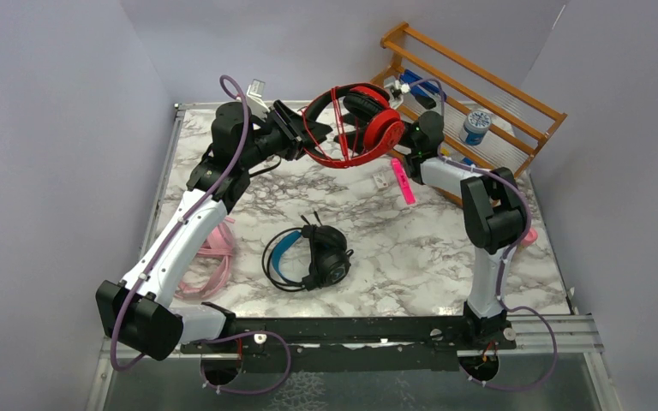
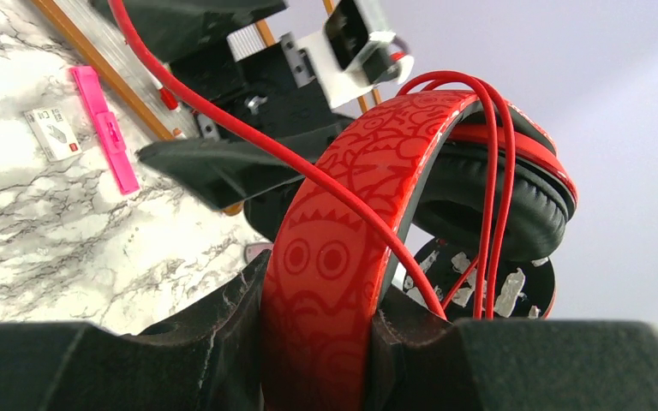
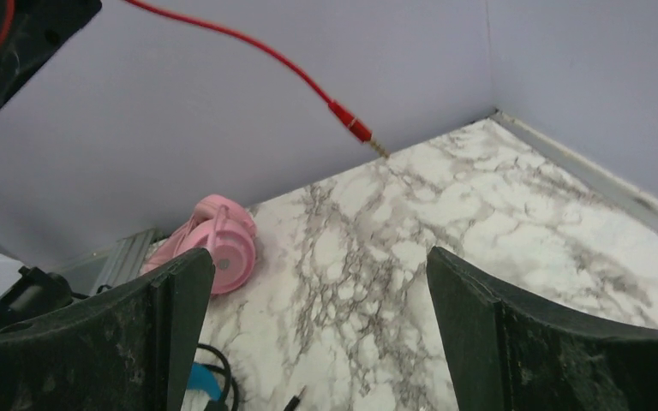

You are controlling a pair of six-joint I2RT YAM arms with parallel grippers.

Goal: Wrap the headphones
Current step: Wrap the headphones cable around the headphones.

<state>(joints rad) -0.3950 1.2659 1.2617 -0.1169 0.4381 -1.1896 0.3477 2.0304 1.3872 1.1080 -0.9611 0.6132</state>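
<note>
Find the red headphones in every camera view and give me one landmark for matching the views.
Top external: the red headphones are at far centre, held between the two arms.
Left wrist: their headband fills the centre, clamped in the left gripper.
Right wrist: only their red cable and plug show, crossing the upper middle.
Shared landmark: the marble tabletop, seen in all three views.

High rear view facing down, wrist views close, sharing marble table [image 1: 428, 257]
</note>
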